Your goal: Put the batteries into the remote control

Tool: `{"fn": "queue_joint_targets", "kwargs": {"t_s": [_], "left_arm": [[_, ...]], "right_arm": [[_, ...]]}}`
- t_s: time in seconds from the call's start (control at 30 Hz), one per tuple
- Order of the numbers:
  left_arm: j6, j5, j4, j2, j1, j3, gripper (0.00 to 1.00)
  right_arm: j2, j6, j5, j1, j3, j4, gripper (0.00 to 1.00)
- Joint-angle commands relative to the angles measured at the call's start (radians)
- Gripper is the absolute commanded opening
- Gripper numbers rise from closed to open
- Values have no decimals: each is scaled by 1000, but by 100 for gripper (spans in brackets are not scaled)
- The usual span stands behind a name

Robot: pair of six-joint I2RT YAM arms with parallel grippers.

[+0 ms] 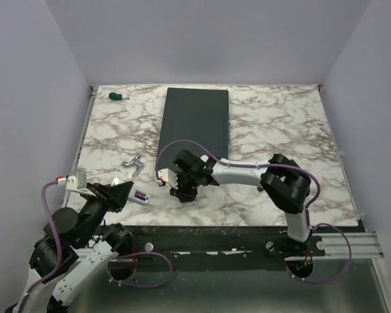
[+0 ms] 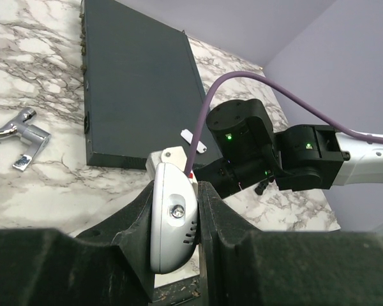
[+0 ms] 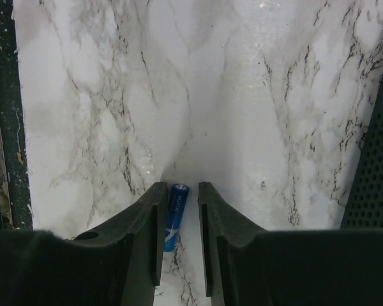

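Observation:
My left gripper (image 1: 125, 194) is shut on the white remote control (image 2: 172, 217), which it holds on edge above the table's near left. A purple-blue battery (image 1: 141, 195) shows at the remote's exposed end in the top view. My right gripper (image 3: 180, 188) is open and low over the marble, with its jaws on either side of a blue battery (image 3: 175, 217) that lies flat. The battery is close to the left finger, with a gap to the right finger. In the top view the right gripper (image 1: 181, 190) is just right of the left gripper.
A large dark grey slab (image 1: 195, 120) lies at the back centre. A tiny white cover piece (image 2: 193, 139) lies by its near edge. A metal T-shaped tool (image 1: 131, 164) lies left of centre. A green-handled screwdriver (image 1: 117, 96) is at the far left corner.

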Motion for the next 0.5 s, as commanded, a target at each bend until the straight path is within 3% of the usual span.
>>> {"fn": "queue_joint_targets", "kwargs": {"t_s": [0.0, 0.37, 0.47], "left_arm": [[-8, -33, 11, -178, -12, 10, 0], [-16, -49, 15, -182, -26, 9, 0], [-20, -53, 13, -186, -29, 5, 0]], "right_arm": [[7, 11, 21, 0, -18, -50, 34], [3, 18, 47, 0, -21, -84, 36], [8, 27, 53, 0, -17, -90, 32]]}}
